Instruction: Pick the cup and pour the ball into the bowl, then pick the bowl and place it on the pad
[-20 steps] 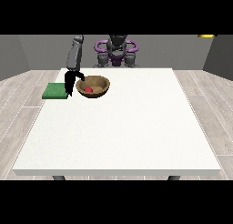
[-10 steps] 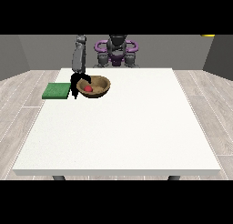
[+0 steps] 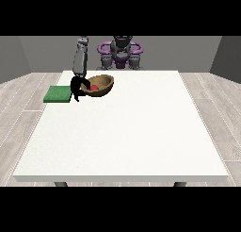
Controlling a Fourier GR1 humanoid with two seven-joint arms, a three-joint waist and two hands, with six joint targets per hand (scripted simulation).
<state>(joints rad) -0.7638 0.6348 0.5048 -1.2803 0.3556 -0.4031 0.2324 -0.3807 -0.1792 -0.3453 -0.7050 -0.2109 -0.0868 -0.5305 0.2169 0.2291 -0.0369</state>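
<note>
Currently, the hand at the view's left (image 3: 76, 88) is gripping the rim of the tilted bowl (image 3: 102, 83), red ball (image 3: 94, 87) inside, so the next move is probably carrying it onto the green pad (image 3: 57, 94).

Light was even and fairly bright, diffuse, source not identifiable. The white table (image 3: 122, 132) read as the brightest surface, near uniform, with no glare or hot spots. Shadows were faint: only slight darkening under the wooden bowl (image 3: 99, 85) and beside the black hand at the view's left (image 3: 76, 88). Back walls were dimmer grey. Black hand showed little internal detail. Table edges ran straight, with no visible distortion.
</note>
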